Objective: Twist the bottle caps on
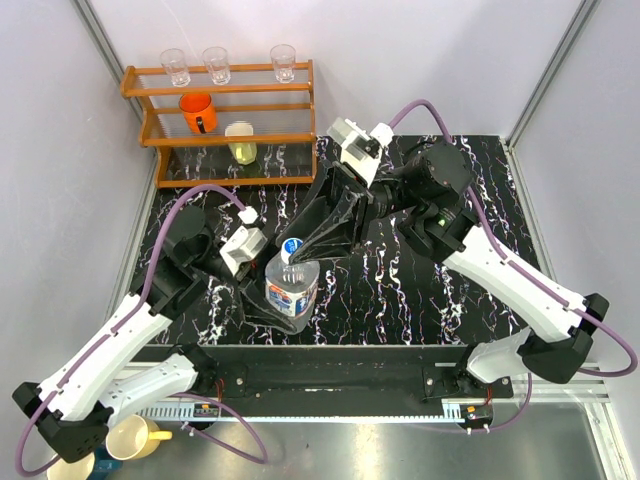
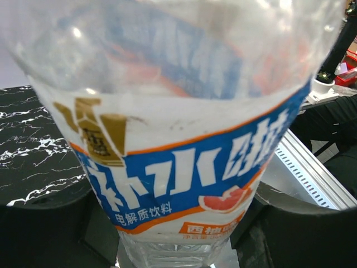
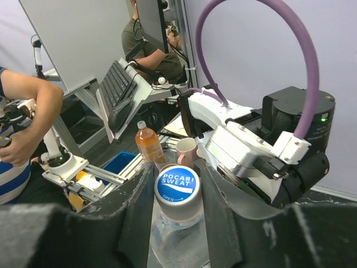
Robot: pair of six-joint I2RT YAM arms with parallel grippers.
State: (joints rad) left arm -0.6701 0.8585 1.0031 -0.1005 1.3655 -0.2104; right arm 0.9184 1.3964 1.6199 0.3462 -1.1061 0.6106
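A clear bottle [image 1: 293,292] with a blue, white and orange label is held upright in the air, well above the front middle of the black marble table [image 1: 420,290]. My left gripper [image 1: 278,300] is shut on the bottle's body; in the left wrist view the bottle [image 2: 184,139] fills the frame, with a dark finger against each lower side. A bottle cap [image 1: 291,246], white with a blue top, sits on its neck. My right gripper [image 1: 298,252] reaches in from the back right. Its fingers [image 3: 223,223] press on both sides of the bottle cap [image 3: 177,184], above the bottle's neck [image 3: 173,240].
A wooden rack [image 1: 225,120] at the back left carries clear glasses, an orange cup [image 1: 198,112] and a yellow cup [image 1: 241,143]. A yellow mug [image 1: 135,438] sits off the table at the front left. Past the table's front edge stand an orange drink bottle [image 3: 148,142] and a pink mug [image 3: 187,151].
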